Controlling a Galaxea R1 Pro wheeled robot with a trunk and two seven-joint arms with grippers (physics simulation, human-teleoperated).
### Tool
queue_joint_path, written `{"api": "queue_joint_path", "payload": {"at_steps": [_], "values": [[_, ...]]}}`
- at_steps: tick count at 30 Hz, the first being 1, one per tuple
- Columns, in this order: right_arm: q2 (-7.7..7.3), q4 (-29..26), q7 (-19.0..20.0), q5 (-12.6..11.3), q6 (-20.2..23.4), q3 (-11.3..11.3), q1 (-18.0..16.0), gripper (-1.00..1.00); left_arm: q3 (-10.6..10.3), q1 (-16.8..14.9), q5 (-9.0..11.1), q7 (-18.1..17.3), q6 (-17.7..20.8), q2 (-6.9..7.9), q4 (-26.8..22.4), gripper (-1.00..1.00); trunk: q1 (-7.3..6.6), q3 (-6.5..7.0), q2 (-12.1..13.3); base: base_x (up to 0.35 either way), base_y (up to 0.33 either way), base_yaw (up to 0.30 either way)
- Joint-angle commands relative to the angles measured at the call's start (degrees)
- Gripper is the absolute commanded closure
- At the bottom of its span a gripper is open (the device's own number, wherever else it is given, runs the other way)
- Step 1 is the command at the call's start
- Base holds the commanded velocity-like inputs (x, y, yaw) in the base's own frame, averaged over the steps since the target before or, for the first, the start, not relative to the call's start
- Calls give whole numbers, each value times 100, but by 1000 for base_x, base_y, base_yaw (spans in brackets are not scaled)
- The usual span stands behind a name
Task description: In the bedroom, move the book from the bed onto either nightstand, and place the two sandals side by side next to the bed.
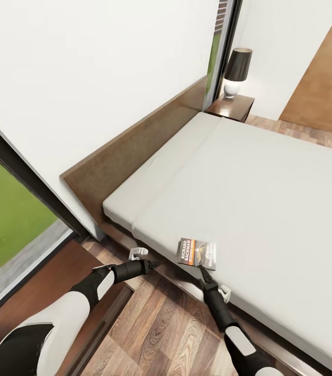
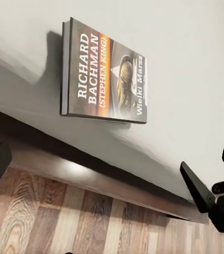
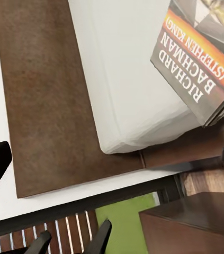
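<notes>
The book [image 1: 197,253] lies flat on the bed [image 1: 270,177] near its front edge; the right gripper [image 1: 203,272] hovers just beside it, jaws wide open, the left gripper [image 1: 150,265] likewise

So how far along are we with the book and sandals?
Nothing looks finished. The book lies on the bed near its edge. The right gripper sits at the book's near edge, jaws apart; the left gripper hangs beside the bed. Left: book to a nightstand, then sandals.

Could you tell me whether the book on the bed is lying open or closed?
Closed. The book lies flat on the bed, front cover up; the left wrist view shows its whole cover and spine edge.
</notes>
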Motion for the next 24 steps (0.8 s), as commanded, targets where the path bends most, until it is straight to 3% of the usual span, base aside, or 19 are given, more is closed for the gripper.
{"api": "queue_joint_path", "payload": {"at_steps": [1,8,24], "values": [[3,3,24,-25,36,-88,-3,-100,42,-2,9,-23,60,-3,0,-100,1,-4,-3,0,0,0],[-6,1,16,-33,44,-161,-3,-100,39,-2,9,-23,60,-3,0,-100,1,-4,-3,0,0,0],[11,38,14,27,52,-104,-5,-100,36,-2,9,-23,60,-20,0,-100,1,-4,-3,0,0,0]]}}
